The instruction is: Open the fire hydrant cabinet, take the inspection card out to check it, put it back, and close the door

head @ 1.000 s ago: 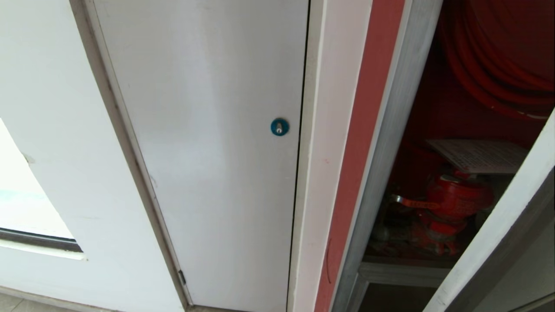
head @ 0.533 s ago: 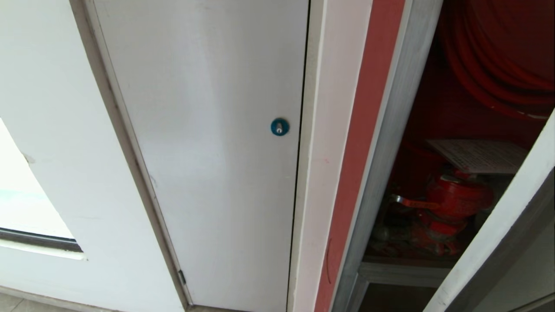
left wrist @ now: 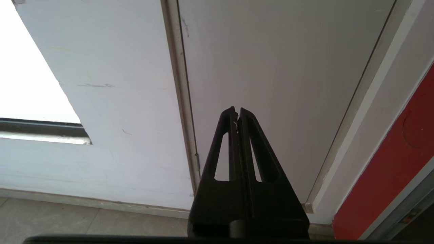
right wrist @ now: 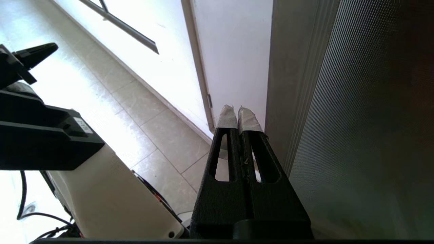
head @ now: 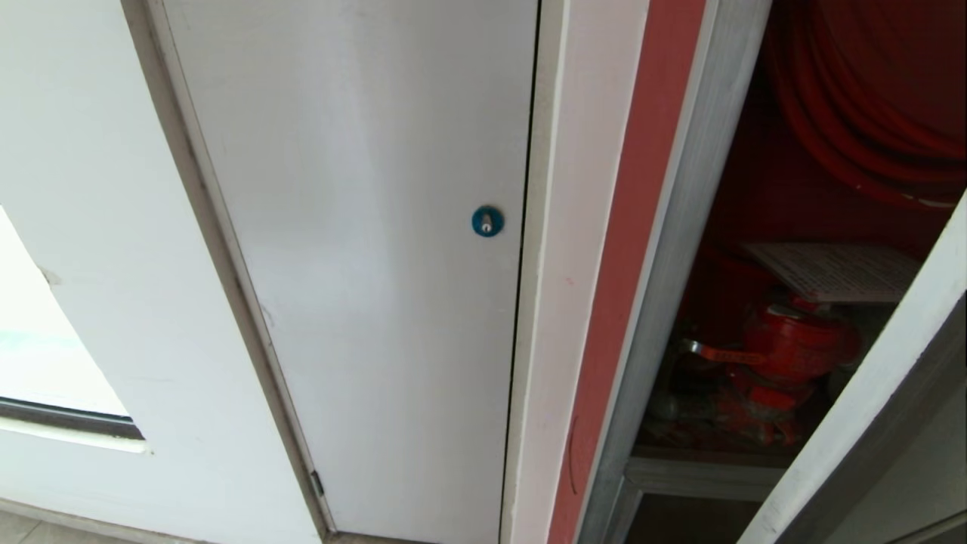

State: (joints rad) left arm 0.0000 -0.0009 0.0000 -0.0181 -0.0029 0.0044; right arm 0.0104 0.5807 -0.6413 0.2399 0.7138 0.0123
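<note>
While the door (head: 869,423) stands ajar, the inspection card (head: 838,270) lies atop the red valve (head: 793,347) inside; right gripper (right wrist: 237,117), closed and empty, need not open to push the door shut

Narrow gap into cabinet (head: 665,249) btwn frame & door (head: 876,393) edge (valve (head: 793,355) blocks low).
</note>
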